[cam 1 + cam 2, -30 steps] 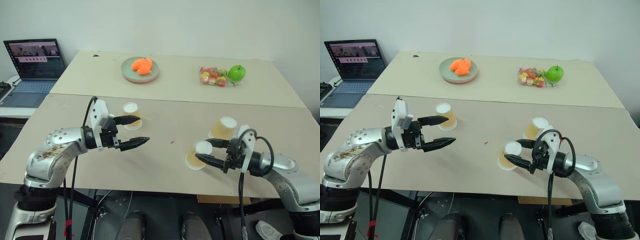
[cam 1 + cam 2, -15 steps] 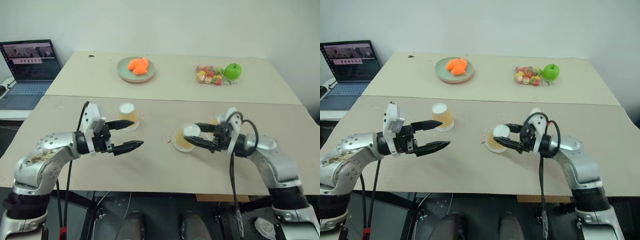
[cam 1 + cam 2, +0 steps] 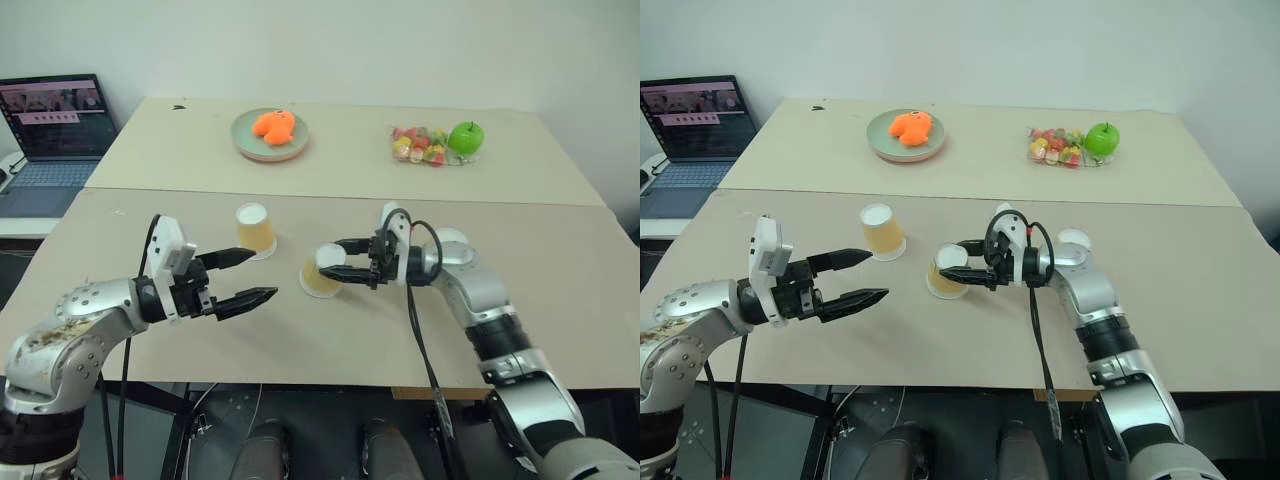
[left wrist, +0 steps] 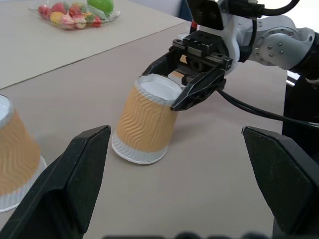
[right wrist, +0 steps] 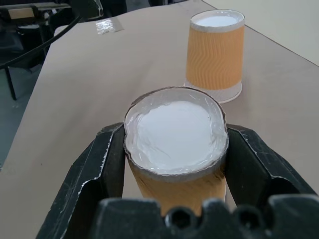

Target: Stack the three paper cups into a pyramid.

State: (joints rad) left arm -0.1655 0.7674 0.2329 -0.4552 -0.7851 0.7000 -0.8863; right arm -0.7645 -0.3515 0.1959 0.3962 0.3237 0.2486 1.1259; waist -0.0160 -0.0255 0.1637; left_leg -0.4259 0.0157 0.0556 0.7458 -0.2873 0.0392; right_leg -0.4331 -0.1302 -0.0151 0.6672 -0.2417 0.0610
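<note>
An upside-down yellow-orange paper cup [image 3: 254,229] stands left of the table's middle. Just to its right, my right gripper [image 3: 328,264] is shut on a second paper cup [image 3: 320,274]. That cup is also upside down and tilted, with its wide rim low at the table; in the right wrist view both fingers [image 5: 107,159] press its white base [image 5: 174,130]. The third paper cup [image 3: 1073,238] peeks out behind my right forearm. My left gripper [image 3: 262,274] hovers open and empty, in front of the standing cup and left of the held one [image 4: 144,119].
On the far table sit a green plate [image 3: 243,143] with an orange thing on it, a bag of sweets [image 3: 420,146] and a green apple [image 3: 464,136]. A laptop [image 3: 55,115] stands at the far left. A seam [image 3: 560,204] divides the two tabletops.
My right gripper closed on its cup and carried it from the front right toward the middle, near the standing cup. My left gripper stayed open and drew back slightly.
</note>
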